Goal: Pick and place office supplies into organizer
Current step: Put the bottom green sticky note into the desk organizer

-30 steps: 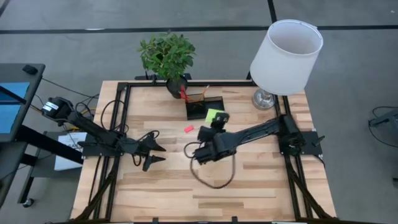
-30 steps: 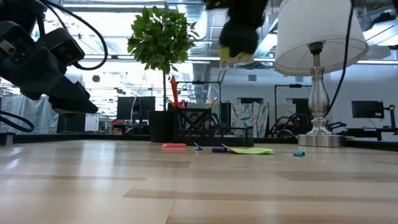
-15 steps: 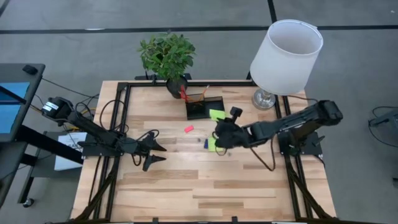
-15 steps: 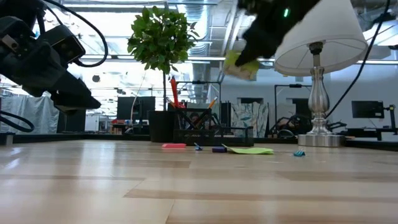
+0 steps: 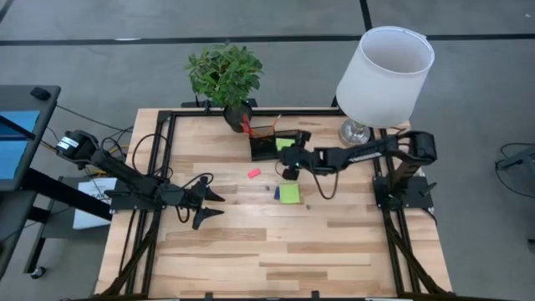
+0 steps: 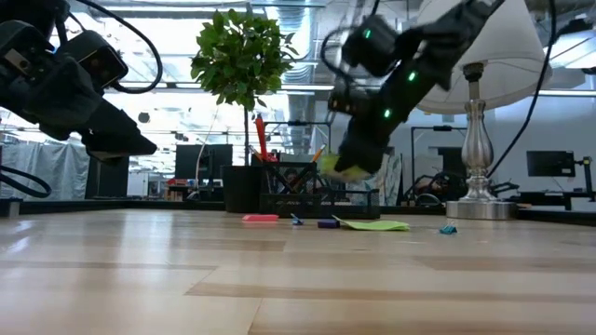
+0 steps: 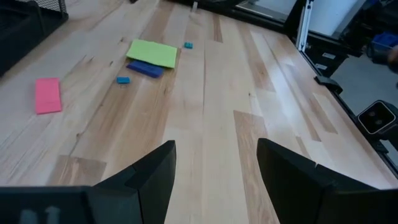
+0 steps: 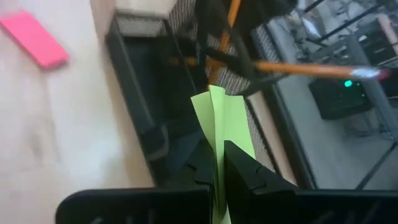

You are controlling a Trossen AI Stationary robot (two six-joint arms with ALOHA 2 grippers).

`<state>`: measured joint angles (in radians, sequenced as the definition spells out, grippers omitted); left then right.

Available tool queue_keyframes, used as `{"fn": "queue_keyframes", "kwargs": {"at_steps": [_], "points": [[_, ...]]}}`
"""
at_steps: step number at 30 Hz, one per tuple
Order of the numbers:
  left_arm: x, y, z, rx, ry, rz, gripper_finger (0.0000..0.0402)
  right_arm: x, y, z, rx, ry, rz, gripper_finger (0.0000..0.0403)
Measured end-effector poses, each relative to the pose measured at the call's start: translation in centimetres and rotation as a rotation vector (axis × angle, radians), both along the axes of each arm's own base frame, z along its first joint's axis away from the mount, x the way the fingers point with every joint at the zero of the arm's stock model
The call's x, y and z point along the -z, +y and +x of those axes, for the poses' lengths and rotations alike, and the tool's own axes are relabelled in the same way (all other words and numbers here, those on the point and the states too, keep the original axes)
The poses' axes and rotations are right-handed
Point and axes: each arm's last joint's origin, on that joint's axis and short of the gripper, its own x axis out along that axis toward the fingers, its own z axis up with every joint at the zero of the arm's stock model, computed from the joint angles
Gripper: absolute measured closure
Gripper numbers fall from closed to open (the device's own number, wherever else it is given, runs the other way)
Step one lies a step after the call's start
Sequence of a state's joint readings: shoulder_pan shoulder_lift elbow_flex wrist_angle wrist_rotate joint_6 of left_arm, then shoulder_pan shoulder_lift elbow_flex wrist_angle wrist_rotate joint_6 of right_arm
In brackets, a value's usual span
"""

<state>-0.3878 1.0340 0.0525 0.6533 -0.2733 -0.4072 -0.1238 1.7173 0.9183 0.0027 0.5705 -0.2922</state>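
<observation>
My right gripper [image 5: 291,159] is shut on a lime-green sticky-note pad [image 5: 284,144] just over the dark organizer [image 5: 269,146] at the table's far edge. In the low view the pad [image 6: 335,167] hangs right above the organizer [image 6: 317,197]. Orange pencils [image 8: 298,67] and red-handled scissors [image 6: 261,147] stand in its taller section. A second green pad [image 5: 289,194] lies flat mid-table beside a dark blue piece [image 7: 144,68]. A pink piece [image 5: 253,173] lies left of it. My left gripper [image 5: 216,206] waits open, raised over the table's left half. My right gripper pinches the green pad edge-on between its two fingers [image 8: 239,171]. The pad's free part [image 8: 225,118] sticks out forward past the fingertips. The fingers slant down from the table's right side toward the organizer. The pad is lifted clear, above the organizer's low tray.
A potted plant [image 5: 224,75] stands at the far edge left of the organizer, and a white-shaded lamp [image 5: 383,71] at the far right corner. Small blue pieces [image 7: 123,79] [image 7: 188,45] lie near the flat pad. Bare wood fills the near half [image 5: 276,251].
My right gripper has come down from high over the table's middle to just above the organizer, carrying the green pad, and its arm has stretched out toward the far edge. The flat pad on the table, hidden under that arm before, now shows.
</observation>
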Motion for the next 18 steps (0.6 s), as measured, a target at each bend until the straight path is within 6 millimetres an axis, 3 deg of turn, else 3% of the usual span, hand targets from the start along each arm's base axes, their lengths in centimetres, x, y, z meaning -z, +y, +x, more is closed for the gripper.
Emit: {"fn": "queue_keyframes", "kwargs": {"at_steps": [9, 18], "points": [[0.1, 0.1, 0.0, -0.016, 0.005, 0.012, 0.0184, 2.1, -5.3, -0.5, 0.041, 0.051, 0.04, 0.0403], [0.0, 0.3, 0.0, -0.108, -0.008, 0.043, 0.0184, 2.7, -6.8, -0.9, -0.002, 0.08, 0.087, 0.0403]]}}
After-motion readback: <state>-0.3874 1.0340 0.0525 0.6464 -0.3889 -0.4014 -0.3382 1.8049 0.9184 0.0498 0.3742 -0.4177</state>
